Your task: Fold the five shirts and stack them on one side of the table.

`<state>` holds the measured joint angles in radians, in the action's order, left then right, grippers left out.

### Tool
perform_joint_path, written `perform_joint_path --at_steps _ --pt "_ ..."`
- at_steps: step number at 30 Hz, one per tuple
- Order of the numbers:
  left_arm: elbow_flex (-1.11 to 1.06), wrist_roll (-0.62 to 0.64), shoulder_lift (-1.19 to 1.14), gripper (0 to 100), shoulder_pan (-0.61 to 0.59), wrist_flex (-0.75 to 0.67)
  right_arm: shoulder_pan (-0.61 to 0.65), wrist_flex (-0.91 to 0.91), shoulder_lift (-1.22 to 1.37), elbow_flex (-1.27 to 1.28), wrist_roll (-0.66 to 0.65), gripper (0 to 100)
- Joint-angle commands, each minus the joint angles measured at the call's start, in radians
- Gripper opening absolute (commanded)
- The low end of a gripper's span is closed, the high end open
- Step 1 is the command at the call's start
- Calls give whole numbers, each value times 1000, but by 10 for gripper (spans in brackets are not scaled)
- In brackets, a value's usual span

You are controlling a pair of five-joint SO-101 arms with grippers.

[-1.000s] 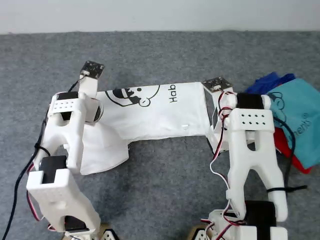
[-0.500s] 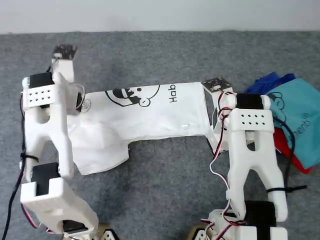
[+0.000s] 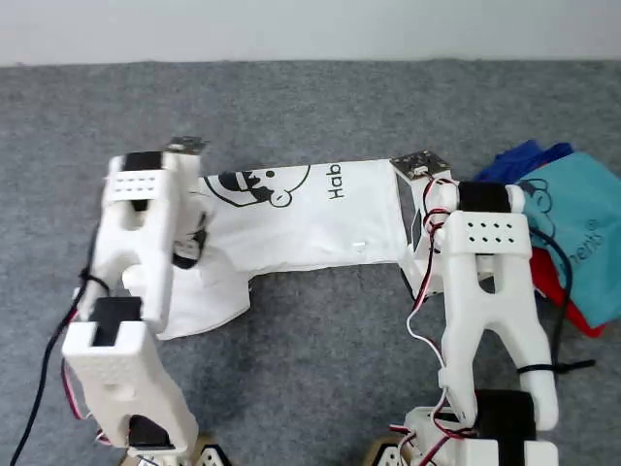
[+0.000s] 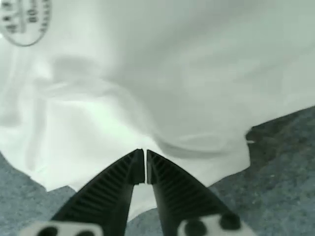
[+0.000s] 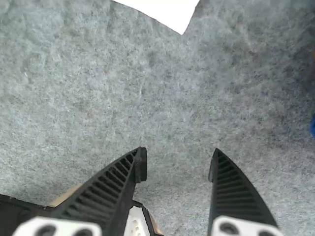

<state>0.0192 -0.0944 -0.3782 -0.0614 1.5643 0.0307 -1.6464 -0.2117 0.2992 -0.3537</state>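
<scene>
Leaning over the white shirt point(image 3: 310, 228), your left arm bends down onto one end of it, with the left gripper point(image 4: 145, 164) pressed together and its tips at a crease in the cloth; you cannot tell whether any fabric is pinched. Your right arm stands folded at the shirt's opposite end, the right gripper point(image 5: 177, 167) spread apart above the grey felt table point(image 3: 330, 369), just beside the shirt's corner. Count two arms, one white shirt lying spread out, and beyond its right-arm end three heaped together: a teal shirt point(image 3: 582, 243), a blue shirt point(image 3: 519, 160) and a red shirt point(image 3: 572, 309).
</scene>
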Motion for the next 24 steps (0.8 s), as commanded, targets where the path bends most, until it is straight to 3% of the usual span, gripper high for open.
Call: perform_joint_path --at_steps 1,9,16,24 --pt "61 14 3 14 66 -2 12 12 -33 -5 -6 211" --pt "68 14 -14 14 89 -78 12 16 -33 -3 -6 211" --pt "79 14 -218 14 75 -184 12 16 -33 -3 -6 211" --pt "295 14 -155 14 46 51 12 16 -33 -3 -6 211"
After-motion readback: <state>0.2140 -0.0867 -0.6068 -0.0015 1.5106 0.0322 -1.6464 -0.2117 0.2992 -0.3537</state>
